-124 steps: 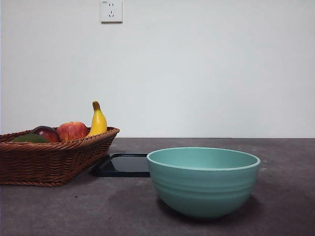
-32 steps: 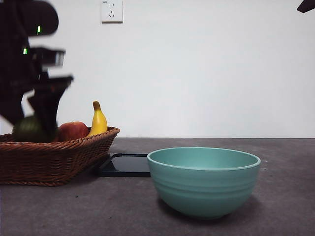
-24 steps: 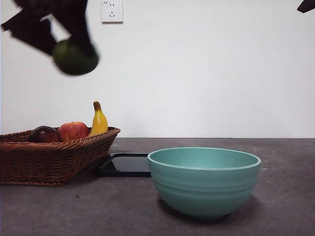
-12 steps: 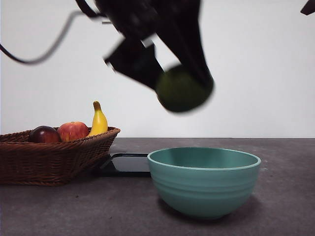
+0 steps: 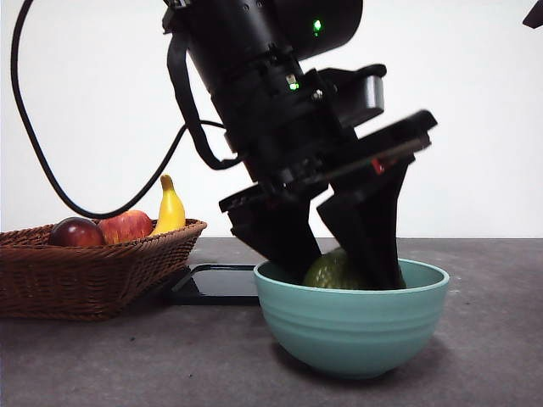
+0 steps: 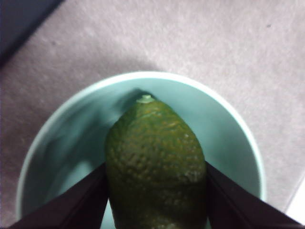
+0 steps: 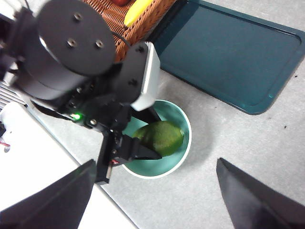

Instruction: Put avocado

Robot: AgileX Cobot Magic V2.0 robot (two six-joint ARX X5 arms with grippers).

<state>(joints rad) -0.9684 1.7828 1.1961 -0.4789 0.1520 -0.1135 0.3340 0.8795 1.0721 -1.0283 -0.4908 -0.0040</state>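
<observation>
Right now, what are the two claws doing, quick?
Left gripper: shut on the avocado, inside the bowl.
Right gripper: open, holding nothing, high above the table.

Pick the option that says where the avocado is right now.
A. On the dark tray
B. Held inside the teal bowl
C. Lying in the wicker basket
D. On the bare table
B. The left end effector is shut on the avocado, its jaws reaching down inside the teal bowl, as the wrist views confirm.
</observation>
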